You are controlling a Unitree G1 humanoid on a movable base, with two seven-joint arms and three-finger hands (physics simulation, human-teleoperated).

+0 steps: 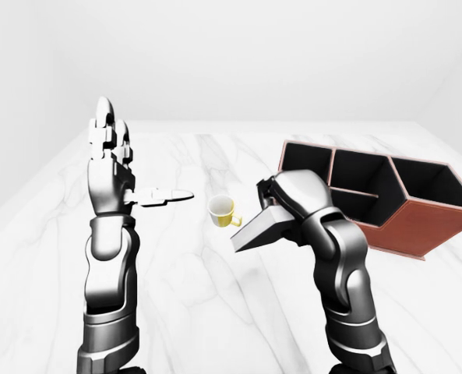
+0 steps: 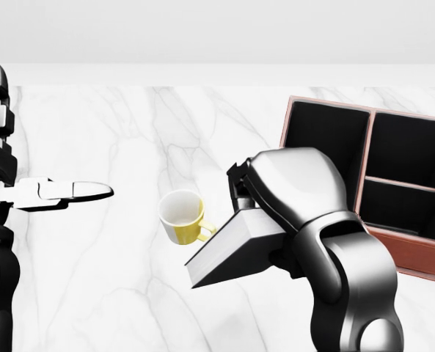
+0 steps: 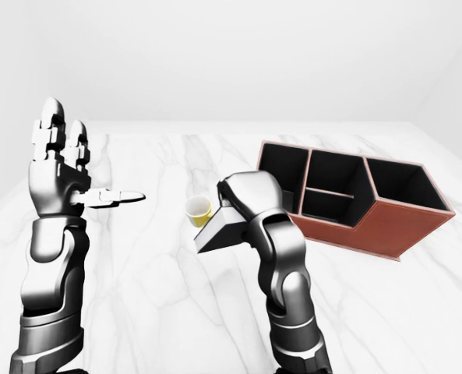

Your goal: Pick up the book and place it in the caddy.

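Pickup done: my right hand [image 2: 265, 220] pinches the book [image 2: 235, 249], tilted, lifted off the table [image 2: 129, 293], near the mug [image 2: 180, 216]. Left hand [image 1: 110, 167] is spread, empty. Left: carry it right to the caddy [image 1: 386, 195] and drop it in.

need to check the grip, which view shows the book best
The head view: the book appears largest there, tilted, its page edge plain below the right hand that holds it. The left-eye and right-eye views show the same book smaller, beside the yellow mug, with the caddy farther right.
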